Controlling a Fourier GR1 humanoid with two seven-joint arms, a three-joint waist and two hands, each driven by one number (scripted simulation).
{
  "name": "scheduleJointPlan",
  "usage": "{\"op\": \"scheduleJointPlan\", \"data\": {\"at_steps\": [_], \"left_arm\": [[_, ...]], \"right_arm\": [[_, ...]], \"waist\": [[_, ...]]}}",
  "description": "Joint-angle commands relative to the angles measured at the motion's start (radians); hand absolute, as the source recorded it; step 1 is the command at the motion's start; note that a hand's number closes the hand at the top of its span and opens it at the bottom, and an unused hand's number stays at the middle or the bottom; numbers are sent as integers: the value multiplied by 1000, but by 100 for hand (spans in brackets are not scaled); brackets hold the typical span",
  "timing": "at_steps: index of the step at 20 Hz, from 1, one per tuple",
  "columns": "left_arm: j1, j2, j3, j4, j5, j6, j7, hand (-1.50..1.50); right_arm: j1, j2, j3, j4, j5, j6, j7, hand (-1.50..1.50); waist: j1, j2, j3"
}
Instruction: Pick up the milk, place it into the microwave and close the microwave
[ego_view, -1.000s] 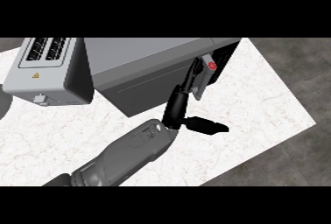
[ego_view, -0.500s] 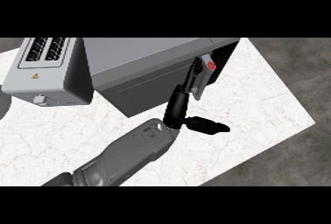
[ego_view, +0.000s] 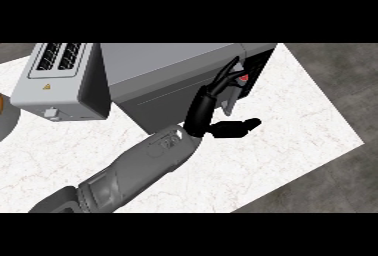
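i see one arm only: the left forearm (ego_view: 140, 167) comes in from the lower left and crosses the white marbled counter (ego_view: 303, 130) at a slant toward the microwave (ego_view: 170, 65). the left hand (ego_view: 198, 112) is at the microwave's right front corner. its fingers (ego_view: 218, 90) are bent and held close together, running up along the edge of the grey front panel into the dark opening at the right end of the box. the thumb (ego_view: 236, 128) sticks out to the right, spread well away from the fingers and hanging over bare counter with nothing in it. the fingers curl round nothing that i can make out. they lie against the panel's edge, but i cannot tell whether they press on it or only touch.

the milk (ego_view: 244, 78) shows only as a small patch of red and white inside that dark opening, just beside the fingertips. most of it is hidden by the fingers and the shadow, and i cannot tell whether the hand touches it. the opening appears as a narrow dark gap at the right of the grey panel.

a grey toaster (ego_view: 59, 80) with two slots on top stands just beside the microwave on its left, on the same counter.
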Motion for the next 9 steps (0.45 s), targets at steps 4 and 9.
{"op": "scheduleJointPlan", "data": {"at_steps": [4,9], "left_arm": [[-63,45,-3,221,-9,86,161,-150],[-88,25,-21,251,-22,99,190,-150]], "right_arm": [[12,-10,-17,2,-12,-10,8,-150],[22,-22,-28,-9,-23,-14,16,-150]], "waist": [[39,10,7],[50,7,5]]}}
